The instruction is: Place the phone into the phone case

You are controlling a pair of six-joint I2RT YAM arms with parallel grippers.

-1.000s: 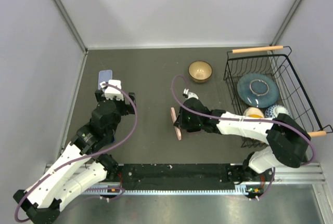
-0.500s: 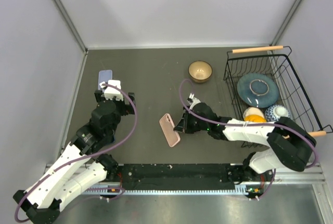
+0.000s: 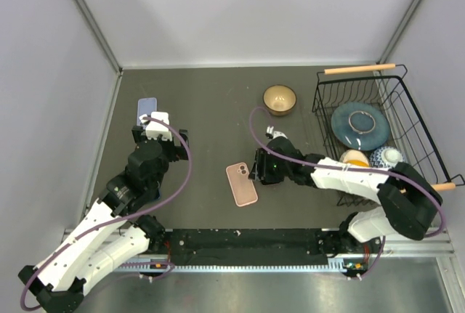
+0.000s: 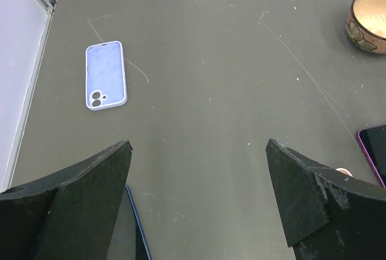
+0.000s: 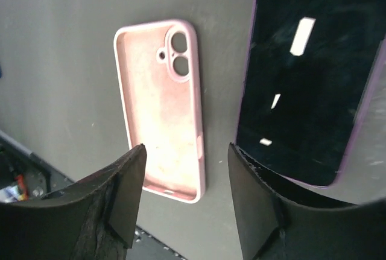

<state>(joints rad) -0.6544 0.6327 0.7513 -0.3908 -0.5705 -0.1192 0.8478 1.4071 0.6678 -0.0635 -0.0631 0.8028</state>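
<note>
- We see the right gripper (image 5: 187,146) with its jaws parted and nothing held between them.
- The pink phone case (image 5: 161,109) lies hollow side up, centre-left of the right wrist frame.
- The phone (image 5: 301,85) lies screen up just right of it.
- The left gripper (image 4: 198,144) is spread wide and empty.

— Item one?
— Phone case (image 5: 160,109): pink, hollow side up, camera cutout showing, lying flat on the tabletop (image 3: 203,110).
— Item two?
— Phone (image 5: 301,85): dark screen up, purple edge, flat, just beside the case, lengthwise alongside.
</note>
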